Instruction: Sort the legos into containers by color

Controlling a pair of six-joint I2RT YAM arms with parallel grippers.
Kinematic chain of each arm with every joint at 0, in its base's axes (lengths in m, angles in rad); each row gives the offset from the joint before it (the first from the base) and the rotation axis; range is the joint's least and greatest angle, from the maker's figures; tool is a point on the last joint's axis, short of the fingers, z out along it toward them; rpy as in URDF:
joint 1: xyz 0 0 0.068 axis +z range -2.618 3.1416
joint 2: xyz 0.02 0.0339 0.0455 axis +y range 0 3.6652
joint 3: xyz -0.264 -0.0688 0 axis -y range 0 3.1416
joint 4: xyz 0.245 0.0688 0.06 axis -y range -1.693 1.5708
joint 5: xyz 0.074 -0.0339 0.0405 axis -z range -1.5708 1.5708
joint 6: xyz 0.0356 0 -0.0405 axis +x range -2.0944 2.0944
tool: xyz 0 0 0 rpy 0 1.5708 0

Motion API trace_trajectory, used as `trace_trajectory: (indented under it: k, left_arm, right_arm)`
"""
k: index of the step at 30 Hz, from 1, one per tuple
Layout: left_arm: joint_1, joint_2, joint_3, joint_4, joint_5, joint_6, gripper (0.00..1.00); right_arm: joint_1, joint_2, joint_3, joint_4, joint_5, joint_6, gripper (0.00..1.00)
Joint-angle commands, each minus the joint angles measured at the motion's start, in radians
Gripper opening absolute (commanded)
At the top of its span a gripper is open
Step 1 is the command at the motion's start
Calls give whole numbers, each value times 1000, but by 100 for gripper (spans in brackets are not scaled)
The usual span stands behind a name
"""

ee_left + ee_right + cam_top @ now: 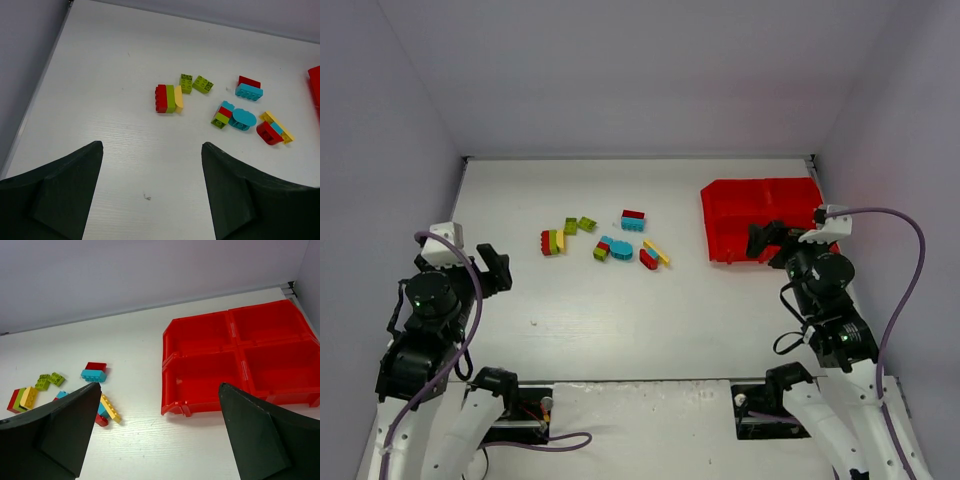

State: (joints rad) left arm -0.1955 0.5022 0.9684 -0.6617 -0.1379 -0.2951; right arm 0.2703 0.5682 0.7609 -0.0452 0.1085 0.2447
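The red tray (735,205), four square compartments split by low walls, lies flat on the white table (620,320) with nothing in any compartment. All the legos (610,245) lie loose to the left of the tray, well apart from it. Nearest the tray is a yellow bar (657,251) touching a red piece, then a red-and-cyan pair (633,219), a cyan round piece (621,249) with small red and green bricks against it, and two lime green bricks (579,225). Farthest from the tray is a red, green and yellow stack (552,241). The right gripper (767,243) hovers at the tray's near side, fingers spread wide and holding nothing. The left gripper (498,268) hangs far to the tray's left, beyond the legos, fingers likewise apart and empty
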Motion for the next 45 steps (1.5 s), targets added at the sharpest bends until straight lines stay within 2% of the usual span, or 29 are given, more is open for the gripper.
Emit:
trace_trajectory:
  k: [1,6,14,18,21,22,23,24,26,29,32,33,38,41,45]
  left_arm:
    - [-2,50,7,34,18,-22,73]
    - [-2,151,24,34,60,-53,73]
    - [-2,378,64,120,173,-98,73]
    - [-2,544,166,139,190,-128,59]
    - [-8,688,234,142,198,-156,57]
    - [-21,793,304,137,189,-160,57]
    - [-28,794,305,137,189,-161,57]
    - [-44,929,401,129,160,-168,57]
    - [-48,962,424,129,161,-168,57]
    - [-61,1114,557,99,158,-174,57]
    - [-73,1164,618,99,114,-180,58]
    - [-73,1238,653,106,106,-180,57]
    - [-73,1387,753,56,86,-145,56]
    - [-73,1459,773,54,84,-115,47]
    - [-67,1527,808,39,77,-99,44]
  right_arm:
    - [7,38,11,57,6,22,100]
    - [7,103,34,9,134,178,100]
    - [7,291,89,-45,85,133,100]
    - [7,380,112,-50,39,123,100]
    - [7,403,110,-48,25,119,99]
    - [7,409,109,-48,28,111,98]
    - [7,407,109,-48,28,111,98]
    - [7,407,104,-45,25,110,97]
    - [7,407,103,-44,20,108,97]
    - [7,404,98,-41,19,104,97]
    - [7,401,89,-32,5,102,97]
    - [7,401,87,-28,0,102,97]
    - [7,404,80,-25,-15,99,96]
    - [7,398,74,-22,-15,99,96]
    - [7,403,72,-19,-24,99,96]
